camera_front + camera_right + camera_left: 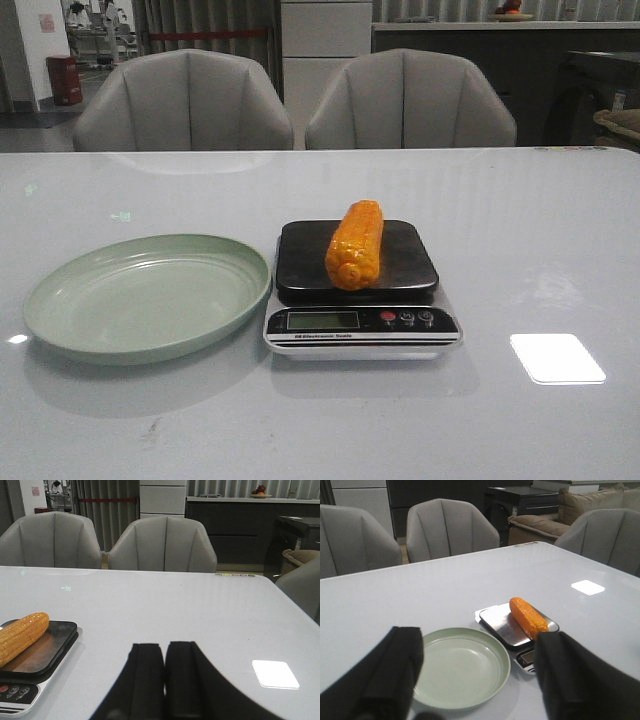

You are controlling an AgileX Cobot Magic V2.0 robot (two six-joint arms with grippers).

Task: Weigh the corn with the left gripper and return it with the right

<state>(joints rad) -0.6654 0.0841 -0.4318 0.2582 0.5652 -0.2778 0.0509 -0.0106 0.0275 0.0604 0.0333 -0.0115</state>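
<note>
Now the corn (355,244) lies lengthwise on the dark platform of the kitchen scale (360,290), one blunt end facing the robot and the other pointing toward the chairs. Just beside the scale, on the robot's left, sits the green plate (60,300), with nothing on it. Both stand on the white bench (520,240).

The left gripper (479,680) hangs back from the plate with its 2 black fingers (395,670) spread wide and nothing between them. The right gripper (164,680) waits on the right of the scale, its fingers pressed together and holding nothing.

Judging by this, the weighing half looks done and the return is the step in hand. To do it well, the right gripper would first need to spread its fingers wider than the cob, then come down over the middle of the corn and close across its short axis, so the weight stays balanced. A slow close seems wise, since the kernels look glossy and could slip. Lifting straight up before moving sideways should keep the scale from being dragged. The plate is the likely place to return it, and the left arm looks far enough back not to block that path.

On the scale's front panel there is a display, 3 round buttons, 1 of them red, and a line of small print too fine to read reliably. The display digits cannot be made out.
</note>
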